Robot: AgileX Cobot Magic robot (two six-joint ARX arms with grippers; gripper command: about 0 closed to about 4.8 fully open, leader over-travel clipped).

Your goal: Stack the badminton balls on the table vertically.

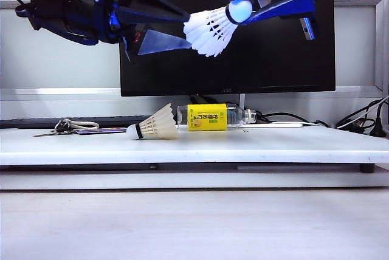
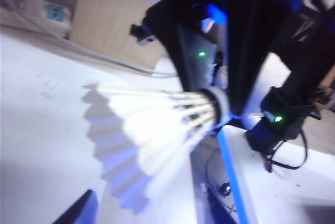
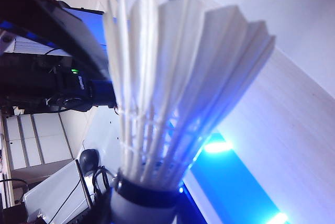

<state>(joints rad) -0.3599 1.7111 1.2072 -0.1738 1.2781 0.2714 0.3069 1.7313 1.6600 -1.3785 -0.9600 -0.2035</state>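
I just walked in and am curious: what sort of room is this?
Probably an office or lab desk. A dark computer monitor stands behind the white table, with a keyboard, keys and trailing cables along it.

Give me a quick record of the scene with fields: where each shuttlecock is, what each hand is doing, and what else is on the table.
raised shuttlecock: in the air, cork end in the right hand, feathers pointing down-left
left hand: open, fingers either side of the raised feathers
lying shuttlecock: on its side on the table, cork to the left
bottle: yellow label, lying just behind it
keys: far left
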